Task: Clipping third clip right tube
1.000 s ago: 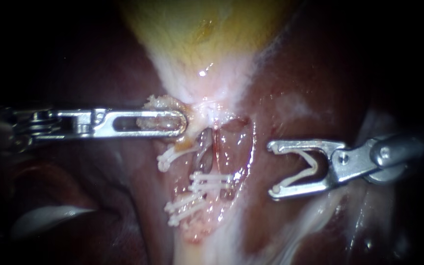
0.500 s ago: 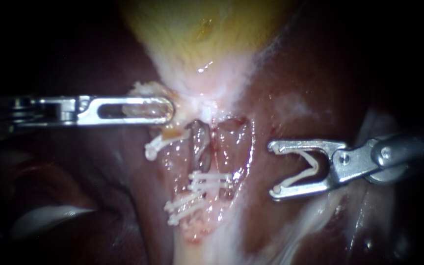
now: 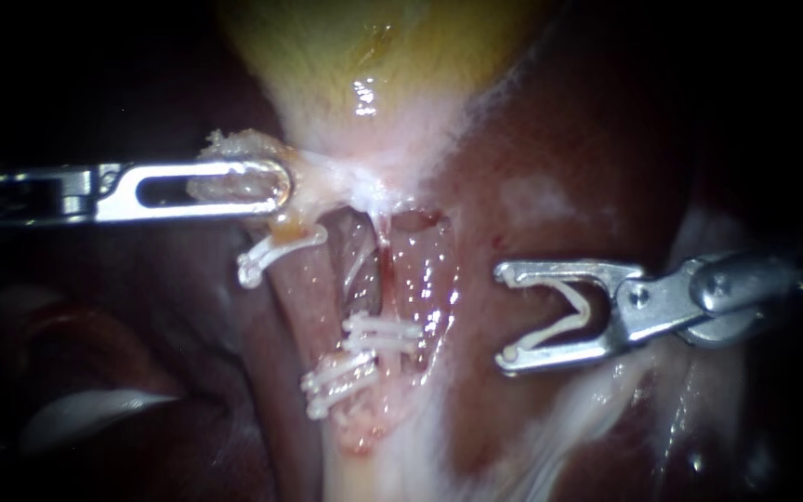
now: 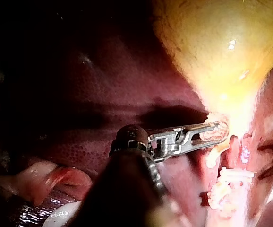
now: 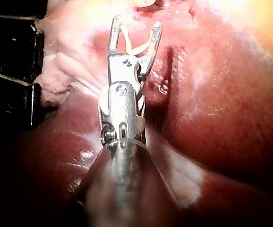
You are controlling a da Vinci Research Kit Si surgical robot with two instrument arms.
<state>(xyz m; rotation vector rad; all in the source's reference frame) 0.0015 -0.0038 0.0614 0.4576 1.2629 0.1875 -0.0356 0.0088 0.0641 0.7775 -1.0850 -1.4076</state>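
Note:
My left instrument (image 3: 276, 183) comes in level from the left, its slotted jaws shut on pale tissue at the gallbladder (image 3: 374, 46) neck; the left wrist view shows the same grip (image 4: 217, 130). Below it the right tube runs down an opened window; the left one is already cut. The left tube (image 3: 301, 288) carries one white clip (image 3: 276, 251) high up and two (image 3: 336, 381) lower down. The darker right tube (image 3: 362, 270) carries two clips (image 3: 383, 333). My right instrument (image 3: 504, 314) waits right of the window, clear of the tubes. Its jaws stand wide, holding an open white clip (image 3: 569, 321), also seen in the right wrist view (image 5: 139, 47).
Dark red liver (image 3: 559, 139) surrounds the window on both sides. Pale fatty strands (image 3: 597, 409) run under my right instrument. A whitish fold (image 3: 95, 414) lies low at the left. Black blocks (image 5: 9, 71) stand beside the tissue in the right wrist view.
My left instrument has drawn its gripped tissue to the left and upward, stretching the right tube and widening the window. My right instrument has barely moved against the liver.

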